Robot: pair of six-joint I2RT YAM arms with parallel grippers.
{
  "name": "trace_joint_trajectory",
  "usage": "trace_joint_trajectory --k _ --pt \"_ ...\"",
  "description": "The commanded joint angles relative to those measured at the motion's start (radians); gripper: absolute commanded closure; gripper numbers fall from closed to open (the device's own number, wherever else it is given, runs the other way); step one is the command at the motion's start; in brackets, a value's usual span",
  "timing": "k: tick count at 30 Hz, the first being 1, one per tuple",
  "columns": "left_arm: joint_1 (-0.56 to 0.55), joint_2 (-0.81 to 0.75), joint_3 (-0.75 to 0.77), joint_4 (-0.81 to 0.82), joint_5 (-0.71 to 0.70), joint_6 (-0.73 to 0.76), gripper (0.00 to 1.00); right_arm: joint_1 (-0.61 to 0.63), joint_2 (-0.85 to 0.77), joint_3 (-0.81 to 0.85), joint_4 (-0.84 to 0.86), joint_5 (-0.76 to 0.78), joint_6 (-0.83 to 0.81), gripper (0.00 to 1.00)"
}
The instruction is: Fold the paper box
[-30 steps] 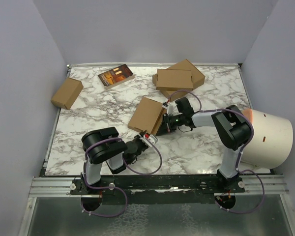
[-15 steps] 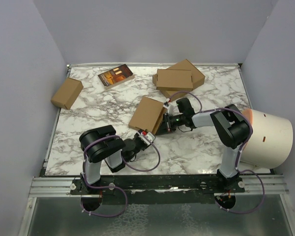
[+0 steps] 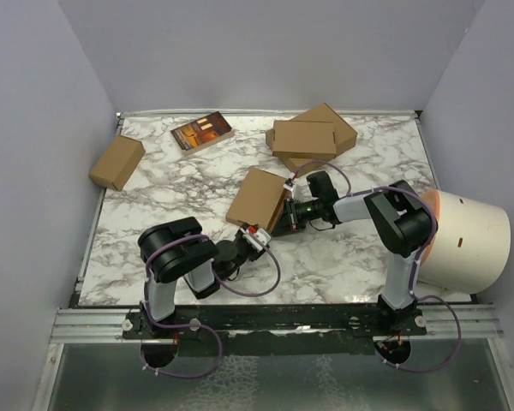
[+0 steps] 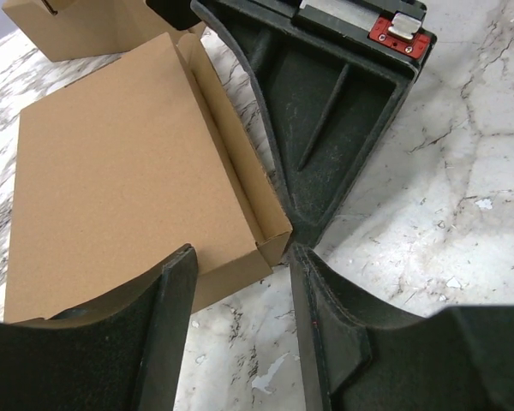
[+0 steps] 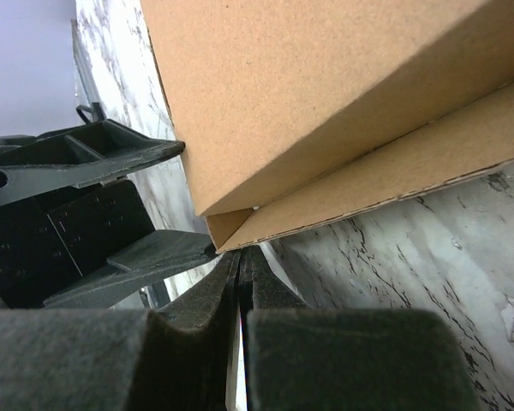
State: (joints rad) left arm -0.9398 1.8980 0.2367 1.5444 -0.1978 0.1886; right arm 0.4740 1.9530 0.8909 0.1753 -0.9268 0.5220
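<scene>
- Top external view is showing the paper box (image 3: 257, 197) lying flat on the marble desk (image 3: 154, 188), near its middle, with both arms reaching in to the box's near right corner.
- Left tool (image 3: 255, 233) is sitting low at the box's near corner; the right tool (image 3: 284, 216) is lying along the box's right edge.
- Left wrist view is showing the left tool (image 4: 240, 265) with its jaws standing apart. The box (image 4: 111, 171) is presenting its corner in the gap between them, and the left-hand finger (image 4: 176, 291) is overlapping the box's near edge. No clamping is visible.
- The same view is showing the box's broad top panel lying flat, with a narrow side wall standing along its right edge and a shallow channel running inside it.
- Right wrist view is showing the right tool (image 5: 240, 257) with its fingers pressed together and nothing visible between them; the tip is sitting just below the box's corner (image 5: 325, 77). Contact cannot be confirmed.
- A stacked pair of folded brown boxes (image 3: 311, 137) is resting at the far side of the desk, close behind the task box.
- A small brown carton (image 3: 116, 162) is sitting at the far left edge, and a dark-covered book (image 3: 201, 133) is lying near the back.
- A large white drum (image 3: 467, 244) is lying on its side off the desk's right edge.
</scene>
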Motion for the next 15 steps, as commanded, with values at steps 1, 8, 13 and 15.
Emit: trace_joint_trajectory --k 1,8,13,15 --pt "-0.011 0.026 0.003 -0.096 0.066 -0.064 0.49 0.004 0.015 0.019 0.053 -0.051 0.013 0.98" --pt "-0.013 0.004 0.025 -0.162 0.044 -0.068 0.49 0.005 0.022 0.025 0.045 -0.049 0.002 0.98" --pt "-0.013 -0.008 0.041 -0.217 -0.001 -0.069 0.54 0.004 0.02 0.029 0.035 -0.042 -0.01 0.98" --pt "-0.013 -0.009 0.041 -0.222 -0.012 -0.073 0.58 0.004 0.018 0.029 0.032 -0.038 -0.014 0.98"
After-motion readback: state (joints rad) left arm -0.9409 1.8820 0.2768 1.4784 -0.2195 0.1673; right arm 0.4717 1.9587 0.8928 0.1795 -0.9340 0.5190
